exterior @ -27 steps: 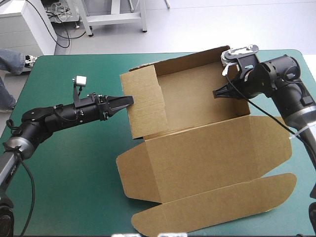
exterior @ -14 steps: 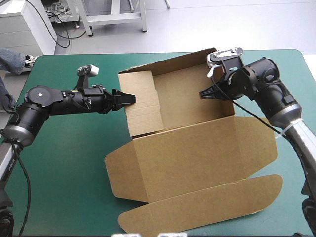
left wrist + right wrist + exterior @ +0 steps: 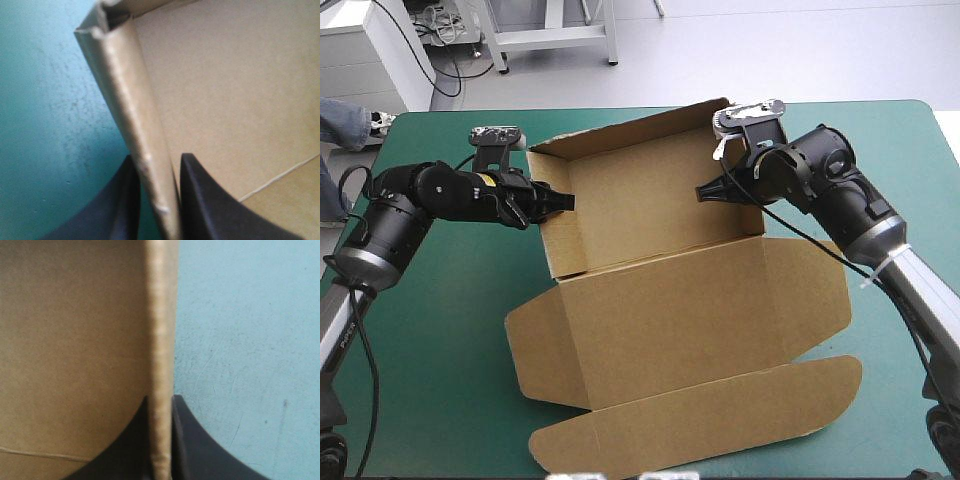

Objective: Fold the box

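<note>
The brown box of cut corrugated board (image 3: 650,205) is held up half erected as an open tray above the far middle of the table, at about 12 o'clock from the table's centre in the high view. Its back wall and both side walls are upright, and its mouth faces up. From the tray's near side the broad flat lid (image 3: 690,320) slopes down toward the cover and stretches toward 6 o'clock. It has a short side flap at its 9 o'clock end, another at its 3 o'clock end, and a long round-cornered front flap (image 3: 700,425) closest to the table's near edge. The whole sheet sits a little turned, its 3 o'clock end farther from the robot than its 9 o'clock end.

The left gripper (image 3: 560,200) reaches in at 9 o'clock of the tray and pinches the top of the left side wall (image 3: 142,140). In the left wrist view its two black fin-shaped fingers (image 3: 200,200) are all but closed, one outside the wall over the cover, the other inside the tray, with the board's edge between them.

The right gripper (image 3: 705,193) comes in at 3 o'clock of the tray. In the right wrist view its fingers (image 3: 192,440) are nearly together on the right side wall (image 3: 161,340), with the tray's inside on one side and the cover on the other.

The table with the teal-green cover (image 3: 450,340) shows bare around the box toward 9 and 3 o'clock.
</note>
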You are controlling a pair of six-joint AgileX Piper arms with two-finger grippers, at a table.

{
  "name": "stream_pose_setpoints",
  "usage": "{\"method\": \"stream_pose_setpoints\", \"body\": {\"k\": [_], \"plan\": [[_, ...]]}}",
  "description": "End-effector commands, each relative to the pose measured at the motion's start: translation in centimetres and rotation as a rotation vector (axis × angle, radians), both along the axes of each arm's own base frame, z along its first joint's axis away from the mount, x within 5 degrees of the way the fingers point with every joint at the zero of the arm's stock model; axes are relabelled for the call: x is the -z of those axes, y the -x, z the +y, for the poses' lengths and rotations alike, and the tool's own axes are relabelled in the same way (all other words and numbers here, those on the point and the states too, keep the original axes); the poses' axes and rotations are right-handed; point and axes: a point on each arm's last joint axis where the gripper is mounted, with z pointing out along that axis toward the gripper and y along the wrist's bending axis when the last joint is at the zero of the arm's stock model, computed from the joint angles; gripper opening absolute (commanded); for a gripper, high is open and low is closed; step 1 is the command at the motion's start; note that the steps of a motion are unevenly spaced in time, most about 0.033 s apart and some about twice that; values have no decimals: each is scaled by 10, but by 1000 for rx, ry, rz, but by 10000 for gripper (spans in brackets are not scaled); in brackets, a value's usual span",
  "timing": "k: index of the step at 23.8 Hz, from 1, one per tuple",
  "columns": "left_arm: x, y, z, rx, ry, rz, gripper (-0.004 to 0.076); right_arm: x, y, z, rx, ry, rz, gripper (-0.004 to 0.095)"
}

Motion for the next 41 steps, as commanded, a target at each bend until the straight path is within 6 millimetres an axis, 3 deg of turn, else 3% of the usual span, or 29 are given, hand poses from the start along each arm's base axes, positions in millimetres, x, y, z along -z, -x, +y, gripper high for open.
{"method": "stream_pose_setpoints", "body": {"k": [1, 5, 12, 19, 25, 29, 32, 34, 37, 38, 39, 41], "plan": [[-22, 6, -1, -21, -10, -109, -6, -22, 4, 2, 5, -104, -94, -17], [-19, -4, -4, -25, -46, -117, -8, -8, -3, 15, -15, -102, -54, -17], [5, -37, -12, -15, -114, -2, -8, 23, -24, 33, -29, -61, -1, -17], [50, -68, -19, -1, -195, 123, -8, 70, -53, 41, -11, 6, 86, -18], [102, -91, -26, 7, -233, 241, -8, 117, -93, 21, 64, -28, 222, -21], [123, -98, -32, 19, -244, 284, -8, 126, -104, 17, 54, -35, 240, -20], [122, -98, -32, 58, -262, 269, -2, 125, -105, 17, 42, -28, 234, -14], [116, -98, -34, 95, -263, 265, 34, 125, -104, 18, 15, -22, 232, 55], [101, -99, -35, 113, -272, 262, 192, 125, -104, 19, 13, -35, 238, 278], [92, -100, -35, 118, -273, 256, 293, 125, -103, 19, 15, -33, 246, 369], [85, -100, -35, 122, -272, 253, 363, 123, -103, 19, 15, -33, 247, 408], [73, -100, -33, 122, -281, 247, 390, 111, -103, 19, 15, -34, 240, 418]]}}
